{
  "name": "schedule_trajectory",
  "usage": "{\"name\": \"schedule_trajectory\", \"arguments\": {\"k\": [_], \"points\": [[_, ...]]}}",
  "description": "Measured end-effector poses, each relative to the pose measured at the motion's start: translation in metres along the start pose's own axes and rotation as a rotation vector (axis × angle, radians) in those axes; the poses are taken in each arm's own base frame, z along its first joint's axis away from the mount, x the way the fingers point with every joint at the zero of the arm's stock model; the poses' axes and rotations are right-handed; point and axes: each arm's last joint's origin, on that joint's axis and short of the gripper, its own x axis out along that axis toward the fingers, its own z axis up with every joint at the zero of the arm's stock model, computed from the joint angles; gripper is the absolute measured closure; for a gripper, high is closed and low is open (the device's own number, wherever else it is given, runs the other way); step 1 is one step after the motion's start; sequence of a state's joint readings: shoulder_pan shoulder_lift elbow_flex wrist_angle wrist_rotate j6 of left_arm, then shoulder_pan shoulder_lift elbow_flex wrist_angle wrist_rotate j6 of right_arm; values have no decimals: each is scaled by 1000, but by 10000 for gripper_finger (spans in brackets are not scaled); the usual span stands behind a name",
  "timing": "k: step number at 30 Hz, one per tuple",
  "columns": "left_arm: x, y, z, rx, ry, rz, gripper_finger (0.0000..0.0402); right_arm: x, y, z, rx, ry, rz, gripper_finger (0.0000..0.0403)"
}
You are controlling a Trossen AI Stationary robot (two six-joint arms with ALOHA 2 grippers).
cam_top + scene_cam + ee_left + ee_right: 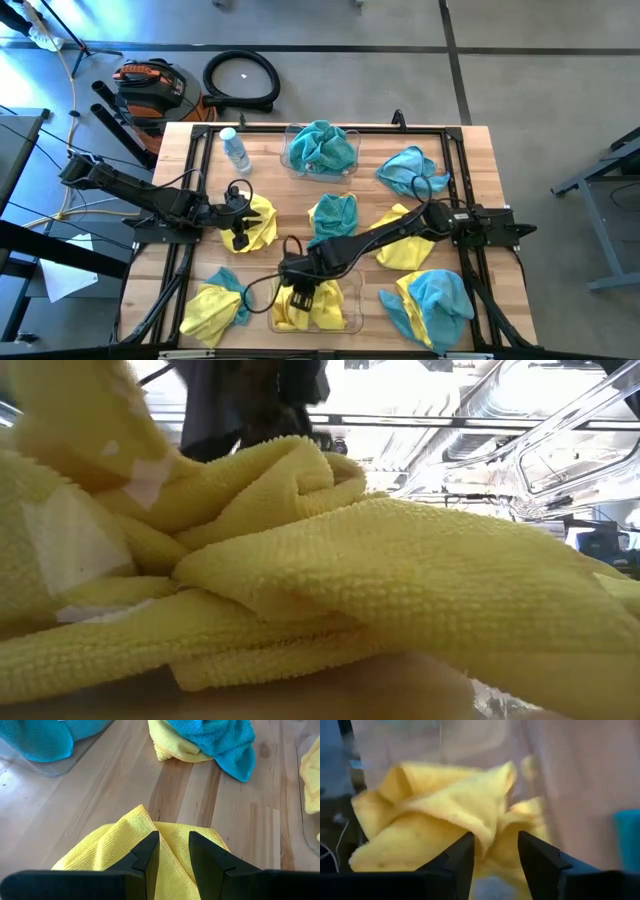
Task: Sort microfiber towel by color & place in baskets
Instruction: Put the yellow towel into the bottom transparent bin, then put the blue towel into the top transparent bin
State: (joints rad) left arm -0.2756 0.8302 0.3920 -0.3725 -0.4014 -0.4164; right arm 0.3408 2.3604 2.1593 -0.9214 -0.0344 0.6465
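The far basket (320, 150) holds teal towels. The near basket (345, 318) holds yellow towels (285, 310), which fill the low view (350, 580). My right gripper (303, 295) (492, 852) has come down into the near basket and is opening on a yellow towel (445, 810). My left gripper (240, 228) (173, 840) hovers over a yellow towel (260, 218) left of centre, part open. Loose teal towels (333, 213) (412, 170) and mixed piles (430, 305) (215, 305) lie on the table. My left gripper holds nothing between its two fingers, coming from above and slanting. The yellow towel below it lies bunched on the table. My right gripper has a fold (487, 837) of a yellow towel between its fingers, from above. The towel's bulk (420, 840) rests in the near basket.
A small clear water bottle (235, 150) stands at the table's far left. Another yellow towel (405, 245) lies under my right arm. A metal frame rims the table. Bare wood shows between the left gripper and the far basket (125, 775).
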Motion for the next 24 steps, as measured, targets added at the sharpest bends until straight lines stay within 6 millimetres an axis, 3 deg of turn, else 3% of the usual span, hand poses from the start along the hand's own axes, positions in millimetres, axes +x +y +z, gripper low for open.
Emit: {"name": "schedule_trajectory", "arguments": {"k": [5,10,13,20,24], "points": [[0,0,0,0,1,1,310,-30,11,-3,-22,-100,-58,253],[0,0,-1,2,5,2,310,-52,20,-19,-16,-93,-128,253],[0,0,-1,0,5,2,310,-58,24,-35,25,-33,-192,253],[0,0,-1,-1,7,-2,310,-77,22,-88,222,191,-522,259],[0,0,-1,-18,7,-2,310,-85,35,-101,222,156,-484,273]]}}
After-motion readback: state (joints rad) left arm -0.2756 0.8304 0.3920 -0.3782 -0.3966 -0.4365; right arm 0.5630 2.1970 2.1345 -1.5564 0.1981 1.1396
